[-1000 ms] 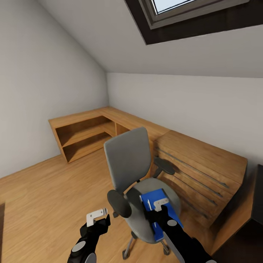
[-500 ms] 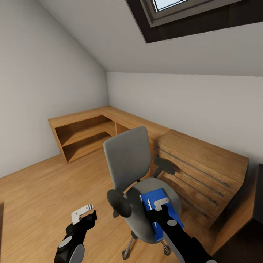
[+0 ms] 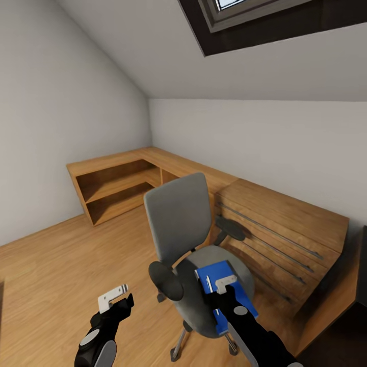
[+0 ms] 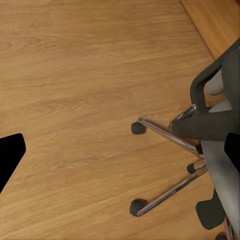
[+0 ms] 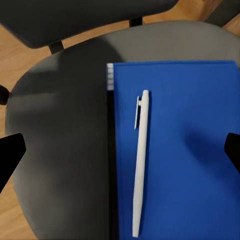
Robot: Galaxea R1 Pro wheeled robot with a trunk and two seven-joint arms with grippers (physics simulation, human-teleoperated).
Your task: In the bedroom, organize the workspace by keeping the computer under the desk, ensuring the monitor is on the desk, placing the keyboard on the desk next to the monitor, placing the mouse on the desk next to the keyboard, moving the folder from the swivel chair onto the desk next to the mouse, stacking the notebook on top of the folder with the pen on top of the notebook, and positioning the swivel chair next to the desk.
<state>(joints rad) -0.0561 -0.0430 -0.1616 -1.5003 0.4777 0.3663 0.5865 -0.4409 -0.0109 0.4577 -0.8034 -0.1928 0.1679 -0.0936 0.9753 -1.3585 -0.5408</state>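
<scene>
The right gripper (image 3: 225, 283) hovers, jaws wide, over the pen (image 5: 140, 160) on the blue notebook (image 5: 190, 150). The left gripper (image 3: 113, 298), jaws wide, holds nothing

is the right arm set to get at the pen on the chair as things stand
Probably yes. The right gripper hovers open just above the white pen, which lies bare on the blue notebook on the chair seat, nothing between.

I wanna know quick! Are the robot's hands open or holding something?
Left gripper: open, holding nothing, over the floor.
Right gripper: open, holding nothing, above the pen.
</scene>
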